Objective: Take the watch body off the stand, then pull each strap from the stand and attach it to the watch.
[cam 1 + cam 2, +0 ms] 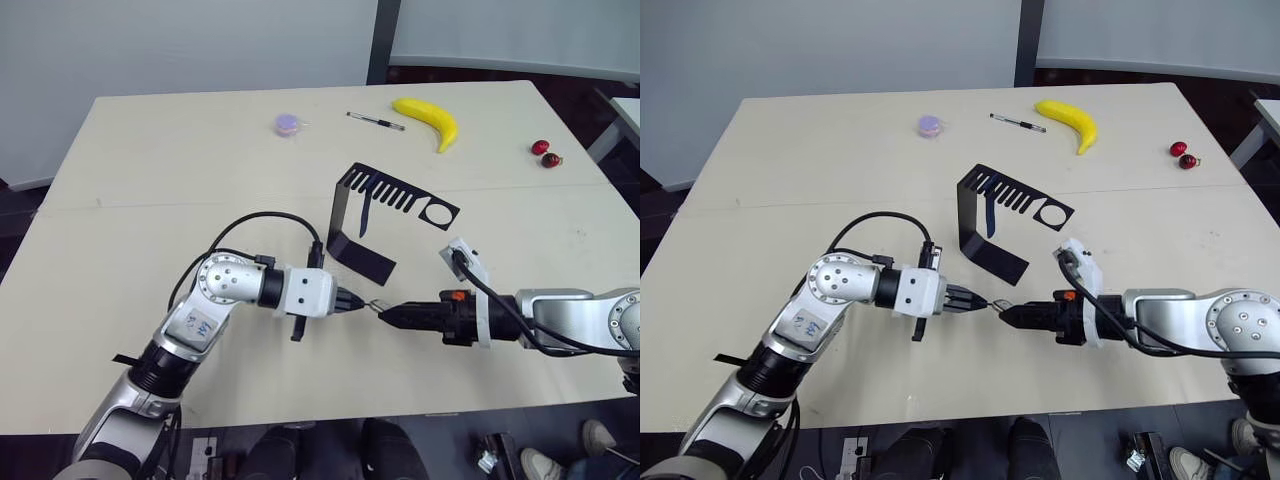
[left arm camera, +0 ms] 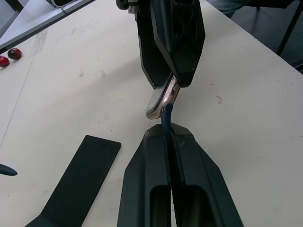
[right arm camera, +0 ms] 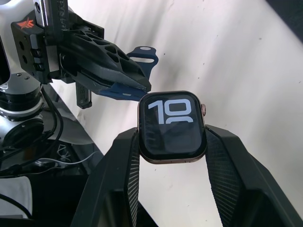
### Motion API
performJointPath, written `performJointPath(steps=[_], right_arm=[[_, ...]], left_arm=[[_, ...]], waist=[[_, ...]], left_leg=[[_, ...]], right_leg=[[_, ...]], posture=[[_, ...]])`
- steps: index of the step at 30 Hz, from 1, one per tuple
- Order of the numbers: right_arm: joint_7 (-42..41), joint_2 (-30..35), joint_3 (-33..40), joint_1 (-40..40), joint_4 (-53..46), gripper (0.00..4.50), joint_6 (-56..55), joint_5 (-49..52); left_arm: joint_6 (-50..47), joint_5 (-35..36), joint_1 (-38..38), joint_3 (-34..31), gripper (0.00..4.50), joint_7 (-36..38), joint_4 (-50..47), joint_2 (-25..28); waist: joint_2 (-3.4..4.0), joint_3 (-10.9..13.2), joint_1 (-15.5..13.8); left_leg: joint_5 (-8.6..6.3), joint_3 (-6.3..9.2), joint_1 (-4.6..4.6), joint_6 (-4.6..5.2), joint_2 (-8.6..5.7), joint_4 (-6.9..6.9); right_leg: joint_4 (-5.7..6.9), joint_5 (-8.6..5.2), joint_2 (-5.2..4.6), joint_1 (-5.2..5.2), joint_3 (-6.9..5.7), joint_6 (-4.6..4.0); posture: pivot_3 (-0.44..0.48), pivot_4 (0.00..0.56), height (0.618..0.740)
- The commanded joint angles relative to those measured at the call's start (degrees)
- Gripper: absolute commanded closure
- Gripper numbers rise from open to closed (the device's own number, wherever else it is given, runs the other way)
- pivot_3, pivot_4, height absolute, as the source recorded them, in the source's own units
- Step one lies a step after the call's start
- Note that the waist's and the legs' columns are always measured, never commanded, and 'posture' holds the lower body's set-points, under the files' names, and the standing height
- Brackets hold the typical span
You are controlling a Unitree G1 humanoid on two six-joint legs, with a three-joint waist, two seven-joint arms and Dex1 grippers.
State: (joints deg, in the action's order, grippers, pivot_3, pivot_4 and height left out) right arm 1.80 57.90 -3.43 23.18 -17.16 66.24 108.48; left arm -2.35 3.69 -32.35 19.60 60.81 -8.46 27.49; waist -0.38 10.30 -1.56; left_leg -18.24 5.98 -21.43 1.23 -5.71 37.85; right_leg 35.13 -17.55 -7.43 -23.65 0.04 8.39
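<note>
Near the table's front middle my two grippers meet tip to tip. My right gripper [image 1: 392, 316] is shut on the watch body [image 3: 171, 126], its black screen with white marks facing the wrist camera and its pale gold rim between the fingers. My left gripper [image 1: 352, 301] is shut on a dark navy strap [image 2: 166, 115], whose end touches the watch body's edge [image 2: 160, 100]. Just behind them stands the black stand [image 1: 352, 245], with the other strap [image 1: 365, 214] hanging from its slotted top.
At the far side of the table [image 1: 150, 250] lie a yellow banana [image 1: 428, 120], a black-and-white pen [image 1: 376, 121] and a small purple object [image 1: 288, 124]. Two red cherries [image 1: 545, 153] sit at the far right.
</note>
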Motion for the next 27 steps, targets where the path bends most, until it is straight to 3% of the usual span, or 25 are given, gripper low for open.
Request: performJointPath(steps=[1,27], right_arm=[[-1.4,-0.8,0.1,1.7,-2.1,3.01,-0.4,1.0],[-3.7,-1.8,0.0,3.8,-4.2,3.01,0.9,-1.4]], left_arm=[[1.3,-0.4,-0.9,0.9,4.5,-0.6,-0.7,-1.3],[1.2,-2.0,-3.0,1.5,4.5,-0.9,1.2,-4.3]], waist=[[0.0,0.0,0.0],[0.0,0.0,0.0]], left_leg=[[0.0,0.0,0.0,0.0,0.0,0.0],[0.0,0.0,-0.01,0.01,0.0,0.02]], right_leg=[[0.0,0.0,0.0,0.0,0.0,0.0],[0.0,0.0,0.0,0.0,-0.01,0.01]], posture=[[0.0,0.15,0.74],[0.0,0.15,0.74]])
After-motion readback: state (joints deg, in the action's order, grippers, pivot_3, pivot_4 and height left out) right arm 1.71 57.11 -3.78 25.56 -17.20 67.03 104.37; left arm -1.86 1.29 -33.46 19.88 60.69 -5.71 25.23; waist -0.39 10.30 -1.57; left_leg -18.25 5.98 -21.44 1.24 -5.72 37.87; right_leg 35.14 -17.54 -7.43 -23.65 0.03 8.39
